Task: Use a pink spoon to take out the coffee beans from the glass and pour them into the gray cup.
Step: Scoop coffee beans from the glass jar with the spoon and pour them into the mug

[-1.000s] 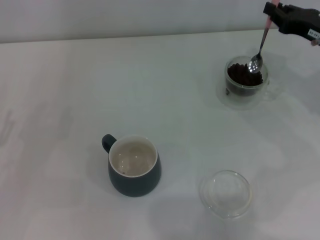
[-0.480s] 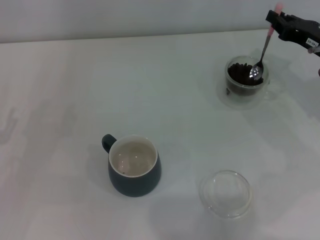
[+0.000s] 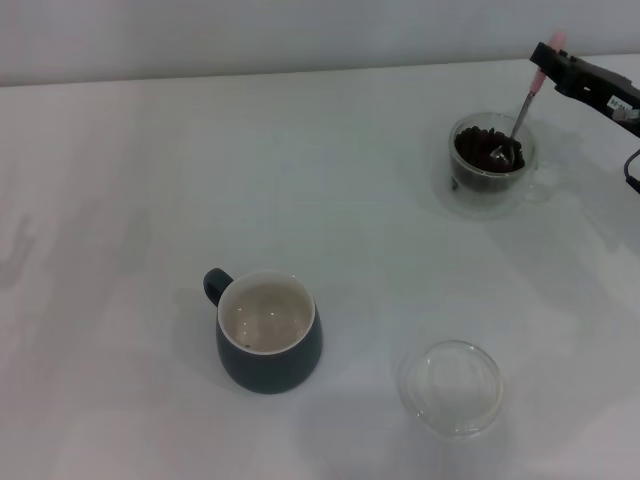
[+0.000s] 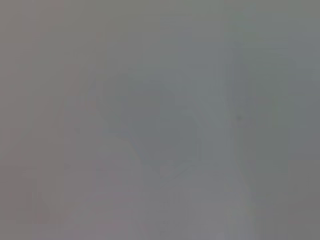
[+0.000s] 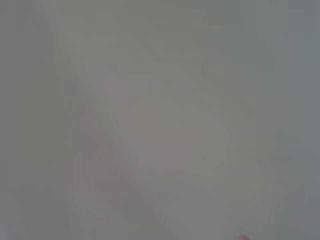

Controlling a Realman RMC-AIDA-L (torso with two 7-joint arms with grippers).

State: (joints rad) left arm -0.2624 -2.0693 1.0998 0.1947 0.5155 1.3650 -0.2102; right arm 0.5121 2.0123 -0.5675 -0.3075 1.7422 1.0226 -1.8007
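Note:
The glass (image 3: pixel 491 164) stands at the far right of the table, filled with dark coffee beans (image 3: pixel 478 152). My right gripper (image 3: pixel 545 55) is at the upper right, shut on the pink handle of the pink spoon (image 3: pixel 522 112). The spoon slants down and its metal bowl rests among the beans in the glass. The gray cup (image 3: pixel 268 332) stands in the near middle, its handle to the left, its cream inside nearly bare. My left gripper is out of view. The wrist views show only blank grey, with a pink speck at one edge of the right wrist view.
A shallow clear glass dish (image 3: pixel 451 387) lies near the front, right of the gray cup. The white table (image 3: pixel 200 180) ends at a pale wall at the back.
My right gripper has moved right and lowered. The spoon's bowl has gone from just above the glass rim down into the beans.

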